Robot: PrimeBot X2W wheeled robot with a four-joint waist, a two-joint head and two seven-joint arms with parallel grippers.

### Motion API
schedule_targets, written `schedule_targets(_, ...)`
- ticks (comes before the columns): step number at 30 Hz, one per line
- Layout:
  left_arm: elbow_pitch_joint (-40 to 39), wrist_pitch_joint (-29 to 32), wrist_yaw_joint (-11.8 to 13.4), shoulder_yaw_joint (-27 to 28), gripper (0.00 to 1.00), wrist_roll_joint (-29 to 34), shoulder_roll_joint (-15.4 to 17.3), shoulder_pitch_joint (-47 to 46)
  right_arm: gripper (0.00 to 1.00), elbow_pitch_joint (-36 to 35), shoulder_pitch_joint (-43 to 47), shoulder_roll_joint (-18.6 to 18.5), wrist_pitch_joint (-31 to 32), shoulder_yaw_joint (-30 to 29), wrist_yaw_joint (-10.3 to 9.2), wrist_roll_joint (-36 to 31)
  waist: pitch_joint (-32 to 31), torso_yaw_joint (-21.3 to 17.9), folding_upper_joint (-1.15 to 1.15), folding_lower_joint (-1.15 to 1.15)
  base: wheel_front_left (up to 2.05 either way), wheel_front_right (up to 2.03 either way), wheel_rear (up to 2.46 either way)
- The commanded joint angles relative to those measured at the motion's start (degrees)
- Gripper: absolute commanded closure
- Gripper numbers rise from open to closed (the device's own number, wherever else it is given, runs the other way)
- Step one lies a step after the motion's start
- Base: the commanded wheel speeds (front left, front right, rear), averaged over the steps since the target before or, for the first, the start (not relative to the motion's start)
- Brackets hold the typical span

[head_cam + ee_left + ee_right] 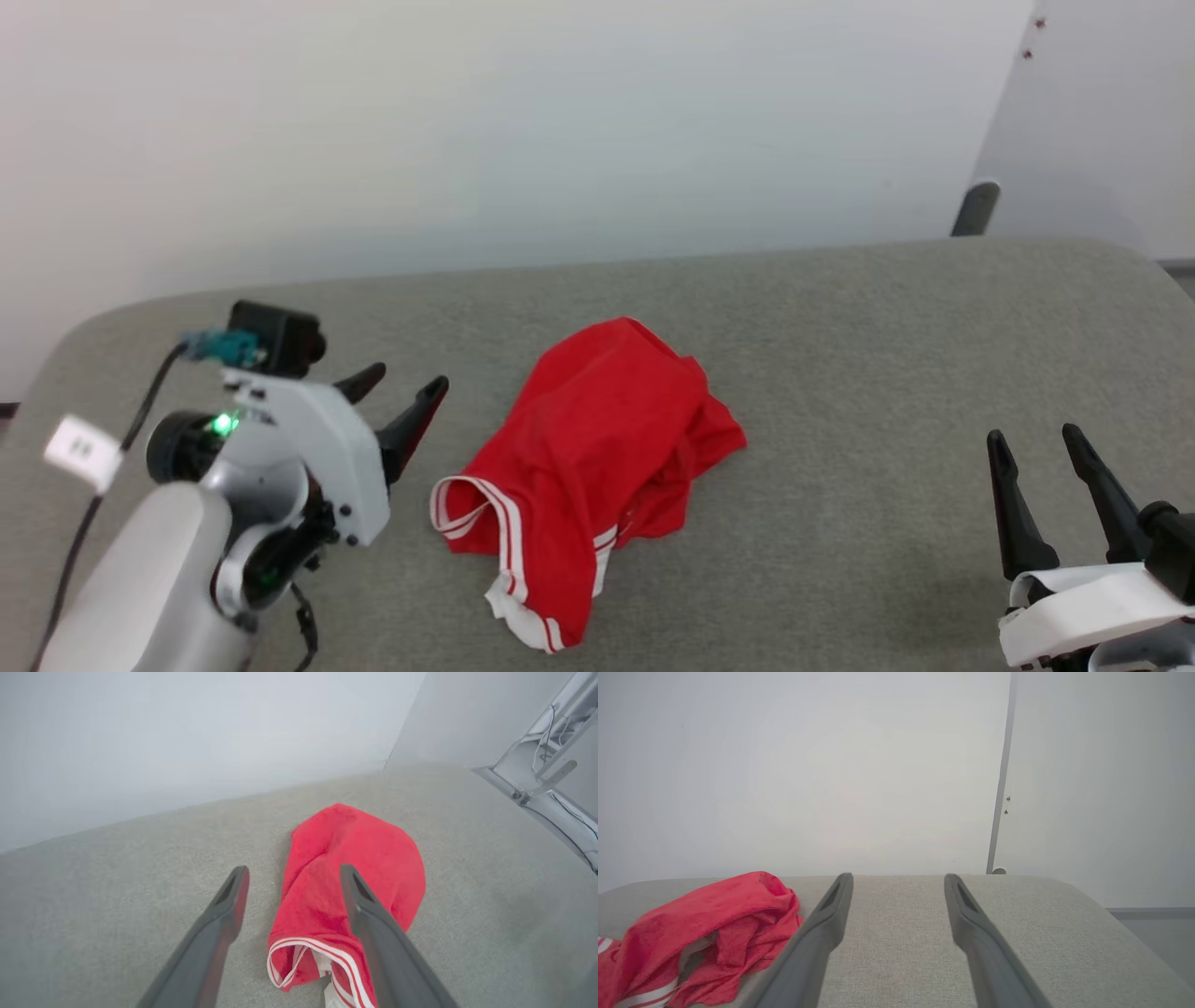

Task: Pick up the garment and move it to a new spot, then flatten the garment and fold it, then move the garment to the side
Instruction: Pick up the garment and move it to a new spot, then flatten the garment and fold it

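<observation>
The garment (588, 467), red with white-striped trim, lies crumpled in a heap at the middle of the grey padded table (840, 327). No lettering shows on it. My left gripper (401, 397) hovers just left of the heap, open and holding nothing. In the left wrist view the garment (345, 872) lies ahead between and beyond the spread fingers (219, 924) of the left gripper (292, 872). My right gripper (1032, 439) stands open at the lower right, well apart from the cloth. The right wrist view has the garment (705, 924) off to the left of the right gripper (899, 877).
A pale wall rises behind the table's far edge. A dark rounded post (976, 207) stands beyond the far right corner. A metal frame with cables (551, 779) shows at the right of the left wrist view. Bare grey padding lies right of the garment.
</observation>
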Motion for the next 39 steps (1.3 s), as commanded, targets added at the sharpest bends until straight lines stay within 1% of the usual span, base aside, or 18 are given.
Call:
schedule_targets(1,-0.53,-2.58,-0.21,0.84,0.0,0.43,0.33,2.04,0.0,0.25,0.55,-0.47,-0.48,0.08,0.02,0.59,-1.49,1.74,0.0,0.0,0.0,0.0,0.0)
schedule_targets(2,-0.91,-4.44,-0.38,1.42,0.0,0.63,0.6,3.0,0.0,0.37,0.58,-0.62,-0.5,0.14,0.02,0.64,-1.71,2.1,0.0,0.0,0.0,0.0,0.0)
schedule_targets(3,-0.91,-4.44,-0.38,1.42,0.0,0.63,0.6,3.0,0.0,0.37,0.58,-0.62,-0.5,0.14,0.02,0.64,-1.71,2.1,0.0,0.0,0.0,0.0,0.0)
schedule_targets(5,-1.84,-8.63,-0.95,2.06,0.0,1.21,0.99,4.69,0.0,0.69,0.78,-0.83,-0.73,0.24,0.02,0.76,-2.09,2.92,0.0,0.0,0.0,0.0,0.0)
schedule_targets(7,-1.91,-12.71,-0.66,3.22,0.0,2.04,1.38,6.86,0.0,0.9,0.94,-1.09,-1.01,0.39,0.02,0.65,-2.36,3.61,0.0,0.0,0.0,0.0,0.0)
schedule_targets(13,-1.77,-24.72,-1.09,6.57,0.0,3.35,2.22,12.9,0.0,1.46,1.54,-1.21,-1.96,0.19,0.02,-0.1,-3.11,5.28,0.0,0.0,0.0,0.0,0.0)
schedule_targets(18,-1.43,-33.23,-0.53,9.03,0.0,4.82,2.67,17.92,0.0,2.24,2.28,-1.96,-2.68,-0.63,0.02,0.38,-3.79,6.49,0.0,0.0,0.0,0.0,0.0)
schedule_targets(21,-1.02,-36.8,-0.17,9.77,0.0,5.47,2.55,20.8,0.0,2.79,2.7,-2.6,-3.28,-1.02,0.02,0.61,-4.16,7.18,0.0,0.0,0.0,0.0,0.0)
schedule_targets(23,-0.6,-38.52,0.03,10.47,0.0,5.77,2.49,22.37,0.0,2.98,3.38,-2.67,-3.68,-1.2,0.02,0.43,-4.32,7.56,0.0,0.0,0.0,0.0,0.0)
schedule_targets(27,0.1,-40.75,-0.63,11.37,0.0,6.72,1.84,24.59,0.0,3.21,3.86,-2.61,-4.35,-1.75,0.02,-0.01,-4.39,8.35,0.0,0.0,0.0,0.0,0.0)
schedule_targets(31,0.38,-41.48,-1.5,12.66,0.0,7.64,1.52,26.07,0.0,3.57,4.85,-2.46,-4.85,-2.12,0.02,-0.39,-4.57,8.99,0.0,0.0,0.0,0.0,0.0)
schedule_targets(39,-2.01,-41.57,-2.54,17.48,0.0,9.88,-0.84,29.03,0.0,3.7,5.97,-2.05,-5.49,-3.21,0.02,-0.29,-4.69,9.71,0.0,0.0,0.0,0.0,0.0)
